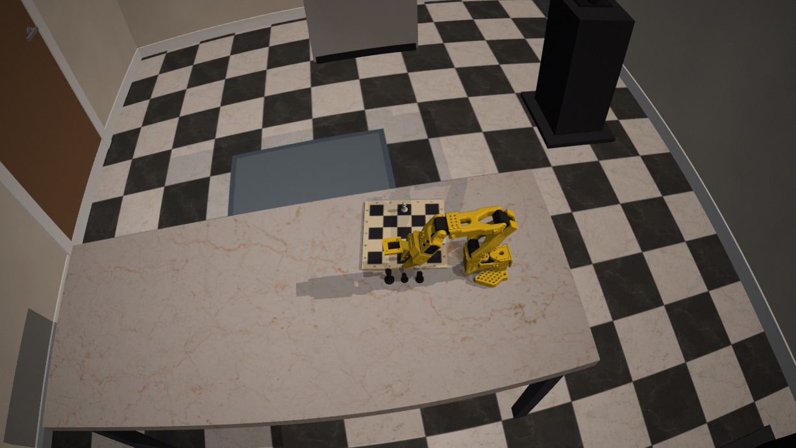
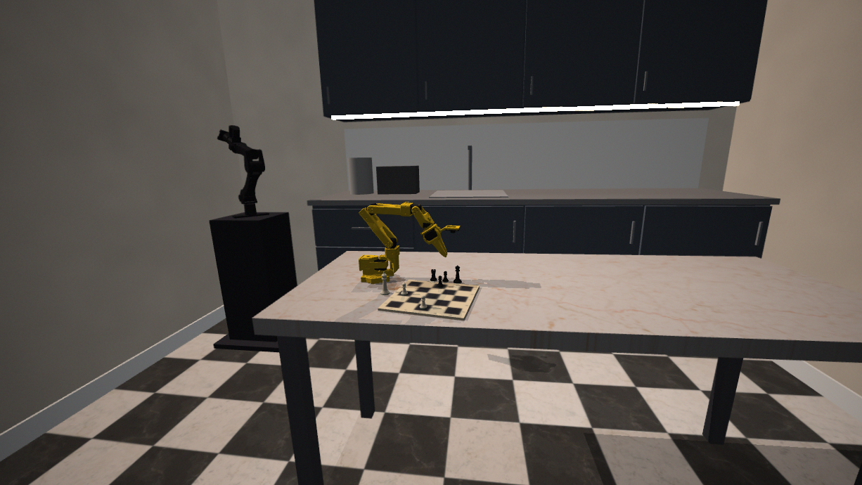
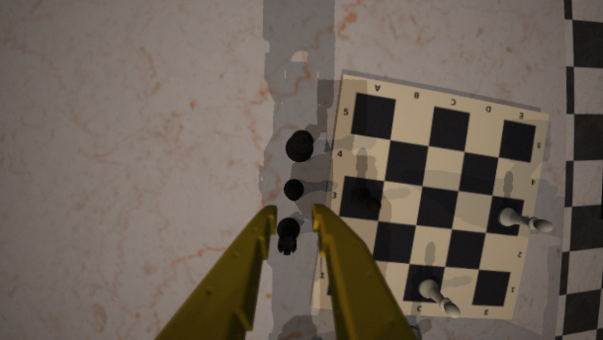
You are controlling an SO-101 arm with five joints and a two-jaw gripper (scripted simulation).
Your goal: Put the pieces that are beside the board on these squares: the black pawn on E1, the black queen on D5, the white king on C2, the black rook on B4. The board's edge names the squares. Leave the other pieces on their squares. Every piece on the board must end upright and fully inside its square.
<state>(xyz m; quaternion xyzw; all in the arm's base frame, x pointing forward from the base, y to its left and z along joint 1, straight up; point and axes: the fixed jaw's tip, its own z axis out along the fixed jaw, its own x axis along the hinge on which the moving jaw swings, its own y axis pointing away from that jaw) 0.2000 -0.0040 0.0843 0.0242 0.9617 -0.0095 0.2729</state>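
I have the pincer [image 3: 293, 213] hanging well above the desk [image 1: 223, 311], its two fingers a narrow gap apart and gripping nothing. In the wrist view the black rook [image 3: 288, 234] shows through that gap, standing on the desk far below.

The board [image 3: 435, 98] lies close to the desk's far edge in the top view, and the arm's base [image 1: 489, 275] sits just beside its row-1 edge. On the side of the board away from that far edge the desk runs on a long way, both across and towards the left in the top view. Past the far edge there is the checkered floor.

Three black pieces stand upright in a line just off the board's A side, each apart from its neighbour:
- The rook is nearest the base.
- The black pawn [image 3: 294, 190] is in the middle.
- The black queen [image 3: 299, 145] is farthest out, level with row 4.

None of the three touches the board.

The white king [image 2: 384, 282] stands off the board too, beside the middle of the row-1 edge, near the base. That makes four pieces waiting beside the board.

I count three pieces on the board:
- A dark piece [image 3: 366, 198] stands on what looks like A3. It is hard to make out against its black square.
- A white piece [image 3: 519, 219] stands on E3.
- Another white piece [image 3: 437, 297] stands on C1.

All seven pieces look upright. E1, D5, C2 and B4 carry nothing.
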